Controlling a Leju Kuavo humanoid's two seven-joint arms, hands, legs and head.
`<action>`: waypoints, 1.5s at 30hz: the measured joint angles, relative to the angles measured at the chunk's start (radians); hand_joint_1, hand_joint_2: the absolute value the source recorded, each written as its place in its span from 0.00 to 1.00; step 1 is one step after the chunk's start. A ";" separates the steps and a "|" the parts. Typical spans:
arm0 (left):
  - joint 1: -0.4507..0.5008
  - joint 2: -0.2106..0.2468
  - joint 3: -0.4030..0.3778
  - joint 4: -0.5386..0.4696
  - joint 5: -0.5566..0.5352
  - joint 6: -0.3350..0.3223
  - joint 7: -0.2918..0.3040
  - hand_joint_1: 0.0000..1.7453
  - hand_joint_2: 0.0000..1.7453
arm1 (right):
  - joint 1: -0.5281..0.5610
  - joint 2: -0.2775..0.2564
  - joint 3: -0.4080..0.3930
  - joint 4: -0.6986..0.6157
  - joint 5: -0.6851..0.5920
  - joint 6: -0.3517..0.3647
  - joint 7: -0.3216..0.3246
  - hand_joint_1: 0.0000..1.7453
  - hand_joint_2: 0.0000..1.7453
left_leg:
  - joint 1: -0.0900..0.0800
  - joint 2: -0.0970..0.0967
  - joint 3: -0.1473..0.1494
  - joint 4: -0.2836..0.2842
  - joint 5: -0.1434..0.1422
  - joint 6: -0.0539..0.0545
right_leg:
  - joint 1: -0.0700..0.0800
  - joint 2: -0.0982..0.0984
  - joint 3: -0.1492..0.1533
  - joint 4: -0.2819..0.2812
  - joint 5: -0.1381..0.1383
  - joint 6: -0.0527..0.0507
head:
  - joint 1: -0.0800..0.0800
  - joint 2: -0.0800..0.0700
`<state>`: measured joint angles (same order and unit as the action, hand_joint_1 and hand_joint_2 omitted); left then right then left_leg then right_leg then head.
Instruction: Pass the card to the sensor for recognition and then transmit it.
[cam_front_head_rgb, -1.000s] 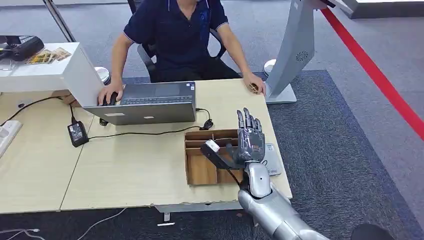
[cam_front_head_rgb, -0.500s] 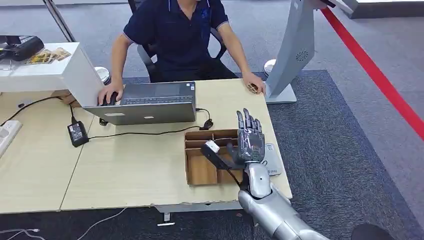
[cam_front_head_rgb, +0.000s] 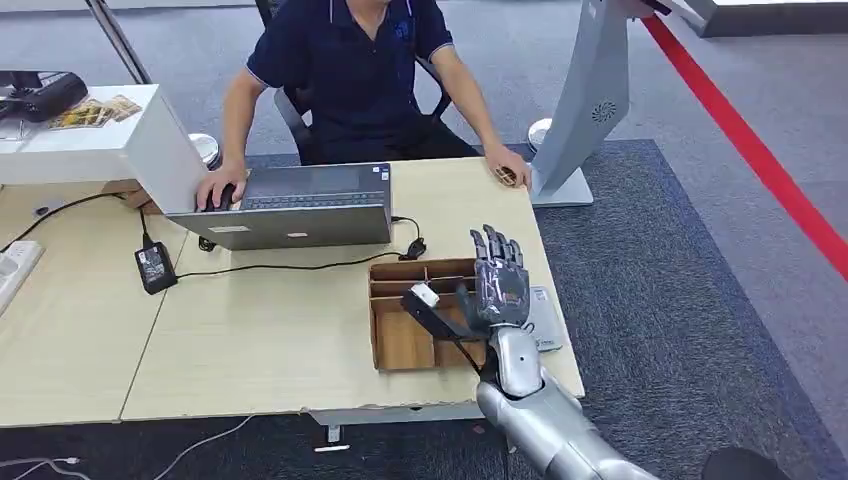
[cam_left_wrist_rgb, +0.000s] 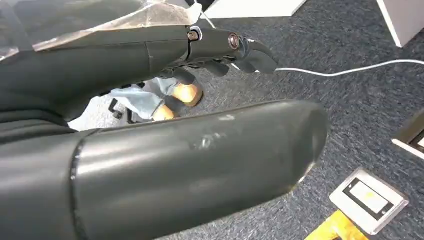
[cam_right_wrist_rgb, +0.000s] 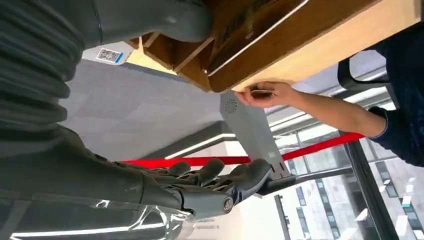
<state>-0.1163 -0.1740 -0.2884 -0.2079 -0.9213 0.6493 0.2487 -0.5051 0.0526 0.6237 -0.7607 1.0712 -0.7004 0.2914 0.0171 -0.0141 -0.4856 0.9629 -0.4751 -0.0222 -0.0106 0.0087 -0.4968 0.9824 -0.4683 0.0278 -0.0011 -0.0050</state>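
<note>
Card (cam_front_head_rgb: 424, 295) beside open right hand (cam_front_head_rgb: 498, 283)

One laptop (cam_front_head_rgb: 300, 205). One wooden divided tray (cam_front_head_rgb: 400, 340), at least four compartments, rest hidden by the hand. One robot hand (cam_front_head_rgb: 498, 285) over the table (cam_front_head_rgb: 250, 340); the other hand (cam_left_wrist_rgb: 150, 165) hangs over carpet. One person (cam_front_head_rgb: 350, 60), two hands on the table. One power adapter (cam_front_head_rgb: 155, 268). One power strip (cam_front_head_rgb: 15, 268). One grey stand (cam_front_head_rgb: 590, 100). One card-like flat item (cam_front_head_rgb: 545, 320), possibly the sensor pad.
</note>
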 joint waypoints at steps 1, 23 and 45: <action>0.000 0.000 -0.001 0.000 0.000 0.000 0.000 0.00 0.00 | 0.000 0.000 0.000 0.000 0.000 0.000 0.000 0.21 1.00 | 0.000 0.000 0.000 0.000 0.000 0.000 | 0.000 0.000 0.000 0.000 0.000 0.000 | 0.000 0.000; -0.001 0.000 -0.004 0.000 0.005 0.000 0.000 0.00 0.00 | 0.000 0.000 0.002 0.002 -0.003 0.000 0.000 0.32 1.00 | 0.000 0.000 0.000 0.000 0.000 0.000 | 0.000 0.000 0.000 0.000 0.000 0.000 | 0.000 0.000; -0.001 0.000 -0.004 0.000 0.008 0.000 0.000 0.00 0.00 | 0.000 0.001 0.015 0.006 -0.014 0.000 0.000 0.35 1.00 | 0.000 0.000 0.000 0.000 0.000 0.000 | 0.000 0.000 0.000 0.000 0.000 0.000 | 0.000 0.000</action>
<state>-0.1168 -0.1740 -0.2922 -0.2079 -0.9129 0.6493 0.2483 -0.5049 0.0534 0.6386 -0.7542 1.0571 -0.7004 0.2914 0.0171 -0.0141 -0.4860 0.9629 -0.4752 -0.0221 -0.0106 0.0087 -0.4971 0.9823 -0.4683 0.0278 -0.0011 -0.0050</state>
